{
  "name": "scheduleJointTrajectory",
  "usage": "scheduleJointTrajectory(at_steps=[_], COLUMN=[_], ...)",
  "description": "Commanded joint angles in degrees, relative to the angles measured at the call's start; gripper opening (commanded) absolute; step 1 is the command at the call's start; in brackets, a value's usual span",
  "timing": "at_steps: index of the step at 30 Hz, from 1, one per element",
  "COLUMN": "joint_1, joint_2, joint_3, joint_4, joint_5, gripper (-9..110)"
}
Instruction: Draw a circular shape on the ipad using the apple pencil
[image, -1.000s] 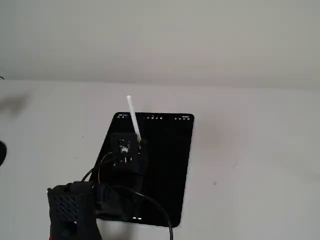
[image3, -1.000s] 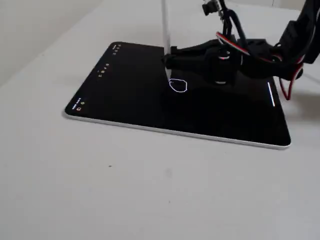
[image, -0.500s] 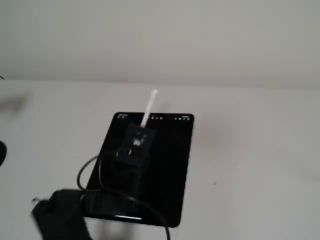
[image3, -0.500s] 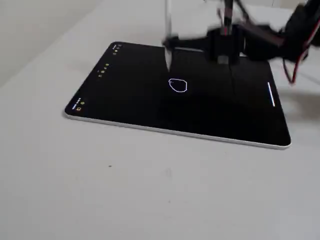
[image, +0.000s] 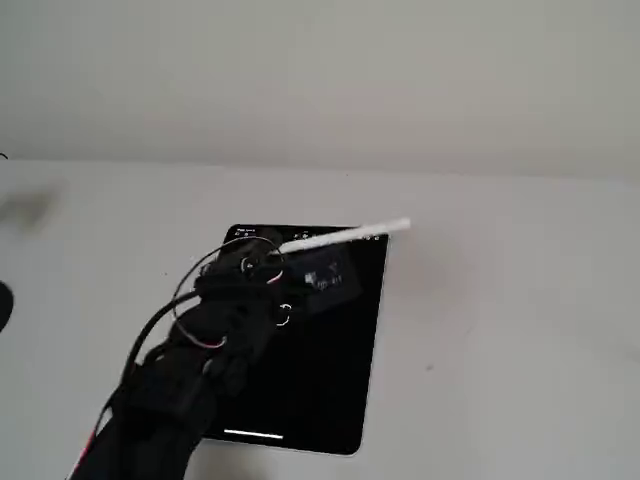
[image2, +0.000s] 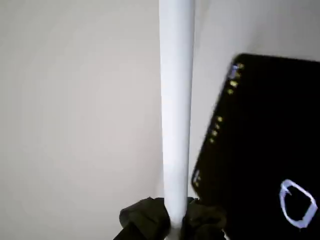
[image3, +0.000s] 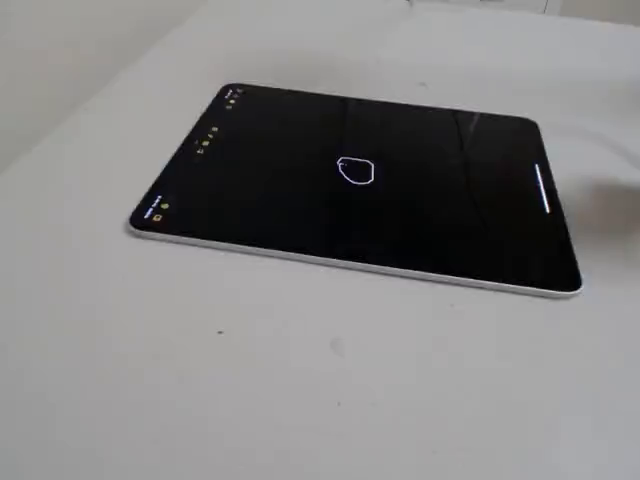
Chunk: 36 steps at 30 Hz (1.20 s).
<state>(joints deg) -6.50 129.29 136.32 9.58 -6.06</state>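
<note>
Currently end effector (image2: 172, 220) clamps apple pencil (image2: 176, 100), lifted off ipad (image3: 300, 215), which lies flat on counter (image3: 300, 380). Circular shape (image3: 355, 171) sits mid-screen, closed. Risk: tip dropping again would leave a stray stroke.

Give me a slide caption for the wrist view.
Pincer grips the white apple pencil above the table, beside the ipad showing a drawn circular shape.

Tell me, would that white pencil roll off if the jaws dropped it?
Probably: the apple pencil looks round and smooth, so it would likely roll on the flat table. It looks stiff, staying straight beyond the jaws, and likely slippery on the ipad glass.
</note>
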Motion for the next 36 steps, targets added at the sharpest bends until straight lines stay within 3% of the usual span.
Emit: scheduleJointTrajectory(at_steps=[1, 15, 21, 27, 32, 36], joint_1=[0.53, 2.81, 2.9, 4.75, 5.8, 5.54], joint_2=[21.62, 48.34, 60.73, 61.17, 61.17, 61.17], joint_3=[-4.75, 0.7, 9.4, 14.06, 19.51, 24.87], joint_4=[19.34, 42.54, 44.74, 46.58, 48.69, 50.45], joint_5=[3.69, 2.9, -0.35, -0.44, 8.44, 8.44], gripper=[0, 0, 0, 0, 0, 0])
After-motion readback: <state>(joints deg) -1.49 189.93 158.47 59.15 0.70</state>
